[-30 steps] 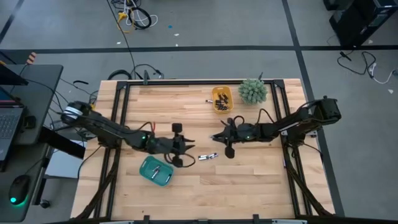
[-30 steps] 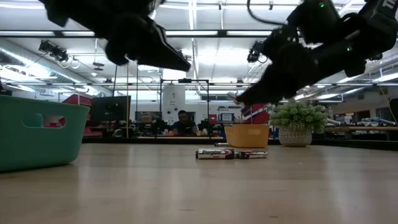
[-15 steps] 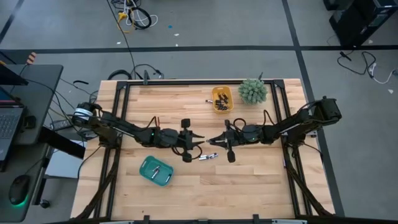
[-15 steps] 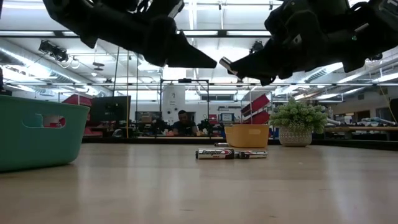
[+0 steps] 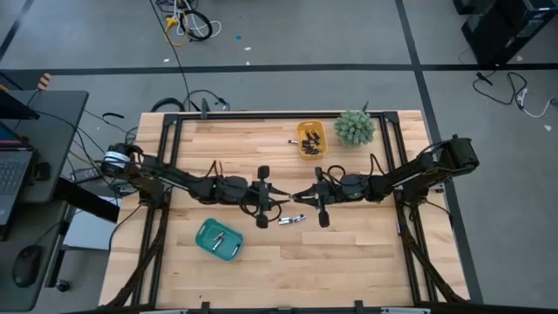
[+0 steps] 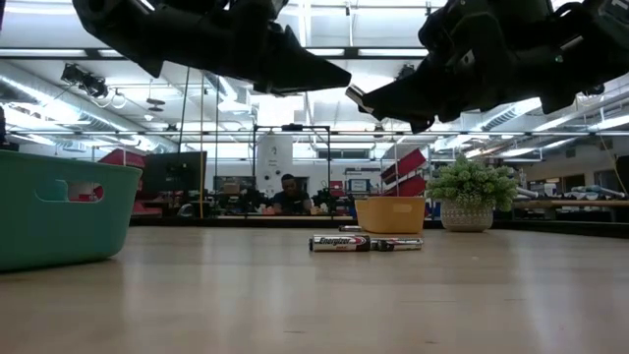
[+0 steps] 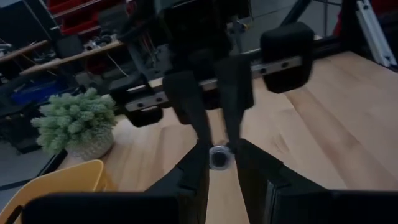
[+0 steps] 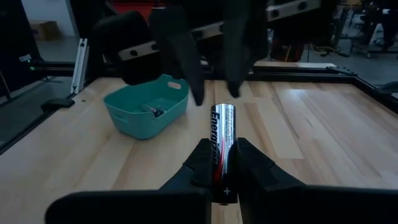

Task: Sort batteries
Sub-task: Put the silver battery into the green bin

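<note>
My right gripper [image 8: 222, 155] [image 5: 295, 198] is shut on a silver-and-black battery [image 8: 222, 127], high over the table's middle. My left gripper [image 7: 221, 152] [image 5: 281, 200] faces it tip to tip, open, with one finger on either side of the battery's free end [image 7: 219, 157]. Two more batteries [image 5: 292, 219] [image 6: 366, 243] lie flat on the table just below. The teal tray [image 5: 218, 238] holds two batteries [image 8: 152, 110]. The yellow tray [image 5: 310, 139] holds several dark ones. My right gripper pinches the battery between its two fingers, with the battery lying along them; its "+" end [image 8: 222, 186] sits back between them and the other end sticks out past the tips. The fingers come level from the table's right. The battery is level and lifted clear. My left gripper's fingers [image 7: 194, 168] stand beside the battery's free end; whether they touch it, I cannot tell.
A small potted plant [image 5: 354, 128] stands at the table's far right, beside the yellow tray. Bare wood [image 5: 349, 262] spreads along the near side. The black frame rails [image 5: 166, 174] run along the table's edges. A person [image 6: 288, 194] sits far behind the table.
My left gripper has moved from beside the teal tray toward the table's right and met the right gripper over the middle. My right gripper has shifted a little toward the left and tipped from slanting down to about level, the battery still in its fingers.
</note>
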Available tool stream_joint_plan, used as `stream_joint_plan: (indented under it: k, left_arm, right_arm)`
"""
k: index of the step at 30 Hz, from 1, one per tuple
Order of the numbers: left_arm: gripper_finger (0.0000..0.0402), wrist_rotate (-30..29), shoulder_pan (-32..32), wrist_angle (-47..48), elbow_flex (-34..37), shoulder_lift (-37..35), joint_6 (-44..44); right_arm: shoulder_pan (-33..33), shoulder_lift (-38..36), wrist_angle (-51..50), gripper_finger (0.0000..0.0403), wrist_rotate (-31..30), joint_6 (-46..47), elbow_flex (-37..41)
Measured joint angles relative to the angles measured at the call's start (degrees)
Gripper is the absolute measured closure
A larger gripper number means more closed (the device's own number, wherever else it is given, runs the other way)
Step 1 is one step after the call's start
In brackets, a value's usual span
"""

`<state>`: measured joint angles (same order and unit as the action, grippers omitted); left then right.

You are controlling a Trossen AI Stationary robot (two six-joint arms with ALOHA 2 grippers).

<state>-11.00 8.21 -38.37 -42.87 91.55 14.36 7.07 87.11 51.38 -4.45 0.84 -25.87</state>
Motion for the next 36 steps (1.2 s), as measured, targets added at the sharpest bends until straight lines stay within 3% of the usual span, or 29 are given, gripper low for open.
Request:
stream_joint_plan:
  k: [12, 21, 28, 36]
  left_arm:
    - [0.0323, 0.1, -0.6, 0.4, 0.0, 0.9, -0.2]
    - [0.0323, 3.4, -0.8, -10.1, 0.0, 6.3, -1.1]
    - [0.0324, 3.9, -1.4, -11.1, 0.0, 7.1, -1.1]
    - [0.0378, 4.3, -2.2, -11.3, 0.1, 7.1, -1.1]
  right_arm:
    - [0.0, 0.0, 0.0, 0.0371, 0.0, -0.1, 0.0]
    - [0.1, -0.1, 0.7, 0.0371, 0.5, -0.6, 0.0]
    - [0.1, -0.1, 0.5, 0.0371, 0.6, -0.7, 0.0]
    - [0.1, -0.1, 0.4, 0.036, 0.6, -0.6, 0.1]
